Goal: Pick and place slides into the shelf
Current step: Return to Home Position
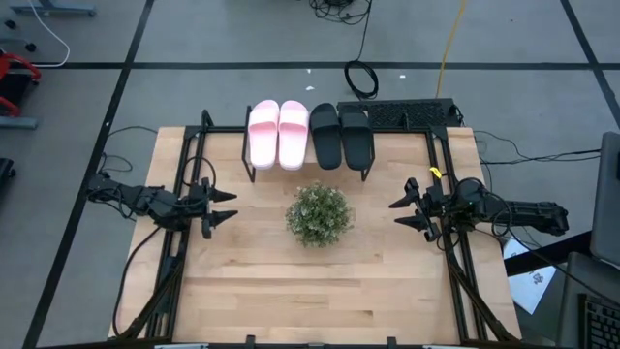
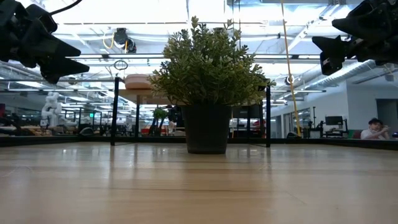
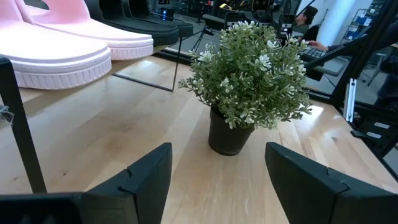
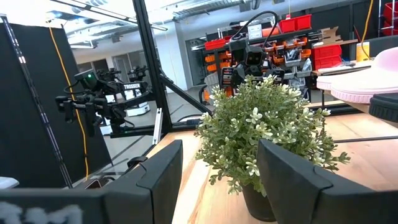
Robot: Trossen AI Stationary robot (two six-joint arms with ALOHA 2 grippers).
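Left gripper [image 1: 224, 207] hovers spread and empty at centre left. Right gripper [image 1: 397, 214] does likewise at centre right, with the potted plant [image 1: 319, 214] between them. Pink slides [image 1: 279, 134] and black slides [image 1: 341, 136] sit side by side on the shelf [image 1: 248, 155], upper centre.

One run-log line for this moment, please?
pink pair, black pair: on shelf | left pincer: open, empty, left side | right pincer: open, empty, right side

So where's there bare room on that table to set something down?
Bare: the half of the table beyond the plant, away from the shelf; also the strips between plant and left gripper, plant and right gripper. Crowded: the shelf, filled by pink slides and black slides.
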